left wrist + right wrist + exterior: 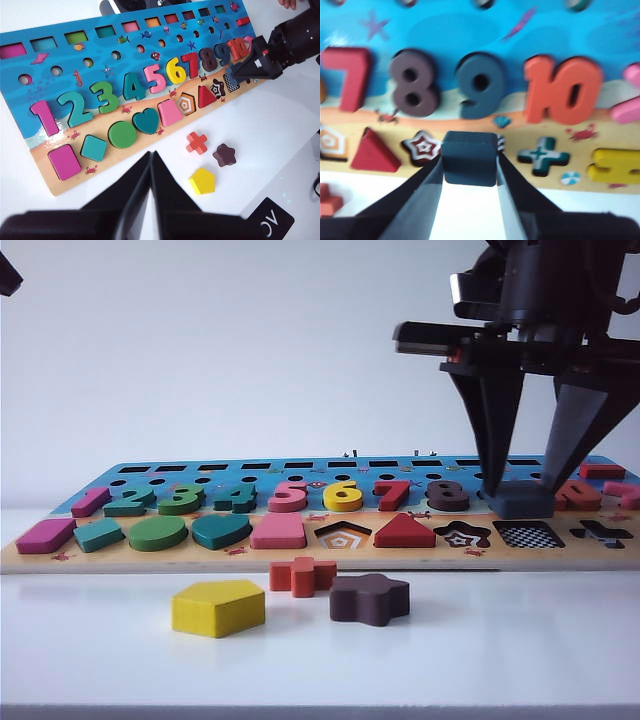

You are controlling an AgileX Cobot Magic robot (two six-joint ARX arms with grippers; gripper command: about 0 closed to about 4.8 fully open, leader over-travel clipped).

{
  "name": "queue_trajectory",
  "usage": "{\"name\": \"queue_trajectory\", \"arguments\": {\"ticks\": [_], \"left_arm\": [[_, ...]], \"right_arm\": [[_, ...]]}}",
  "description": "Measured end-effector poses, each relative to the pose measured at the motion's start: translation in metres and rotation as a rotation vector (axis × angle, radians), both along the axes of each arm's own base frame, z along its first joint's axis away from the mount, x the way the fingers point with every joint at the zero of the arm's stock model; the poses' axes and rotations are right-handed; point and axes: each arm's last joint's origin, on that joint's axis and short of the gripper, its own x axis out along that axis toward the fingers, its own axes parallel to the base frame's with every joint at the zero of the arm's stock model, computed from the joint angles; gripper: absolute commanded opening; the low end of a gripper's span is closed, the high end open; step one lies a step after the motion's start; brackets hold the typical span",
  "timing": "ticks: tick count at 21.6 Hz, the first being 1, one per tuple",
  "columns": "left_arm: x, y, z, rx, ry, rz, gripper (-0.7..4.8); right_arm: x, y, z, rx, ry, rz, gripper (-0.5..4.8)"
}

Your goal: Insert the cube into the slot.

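Puzzle board on a white desk. At right of the exterior view, the right hand holds the cube just above and behind the checkered slot. It should square up before lowering. Left hand, shut and empty, hovers well apart.

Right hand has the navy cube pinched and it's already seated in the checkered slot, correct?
Not seated. The right hand pinches the cube, but it hangs above the board; the checkered slot lies open and empty below, as the exterior view shows.
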Motion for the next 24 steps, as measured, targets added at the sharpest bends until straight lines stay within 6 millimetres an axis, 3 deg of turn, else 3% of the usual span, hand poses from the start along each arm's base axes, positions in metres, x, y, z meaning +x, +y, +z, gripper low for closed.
{"name": "queue_trajectory", "arguments": {"ticks": [24], "left_arm": [[0.0,0.0,0.0,0.0,0.0,0.0,0.07]], "right_arm": [[0.0,-0.0038,-0.0015,-0.011,0.033,0.018,0.66]]}}
